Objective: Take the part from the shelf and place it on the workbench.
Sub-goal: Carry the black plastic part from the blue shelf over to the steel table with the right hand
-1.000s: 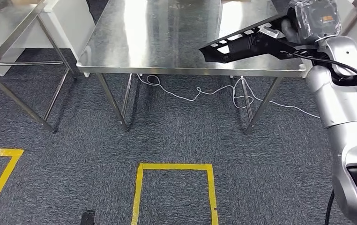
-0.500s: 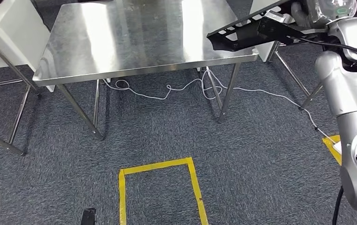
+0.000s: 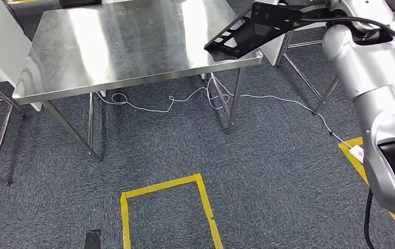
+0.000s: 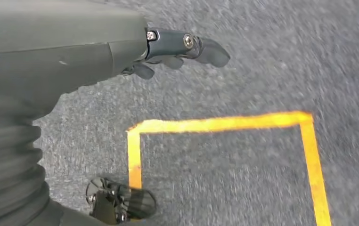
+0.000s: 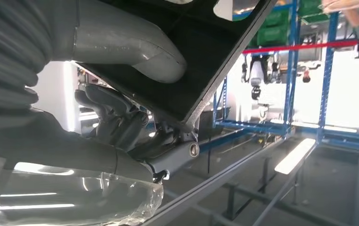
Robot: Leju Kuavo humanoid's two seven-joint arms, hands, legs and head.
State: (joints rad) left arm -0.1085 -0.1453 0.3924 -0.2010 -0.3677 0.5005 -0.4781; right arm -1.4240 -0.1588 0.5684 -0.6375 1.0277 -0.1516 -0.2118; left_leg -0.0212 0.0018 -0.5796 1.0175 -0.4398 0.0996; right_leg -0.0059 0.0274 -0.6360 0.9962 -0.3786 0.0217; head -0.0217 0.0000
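Part (image 3: 239, 36) in right robot hand (image 5: 121, 89)

Dark grey carpet (image 3: 268, 155) bears yellow tape outlines (image 3: 164, 207) (a white cable (image 3: 185, 98) trails across); blue racking (image 5: 290, 94) stands behind.

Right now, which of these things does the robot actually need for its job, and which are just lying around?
Needed: the black part, the right hand holding it, the steel workbench.

Lying about: white cable, yellow floor tape, blue shelving, the idle left hand.
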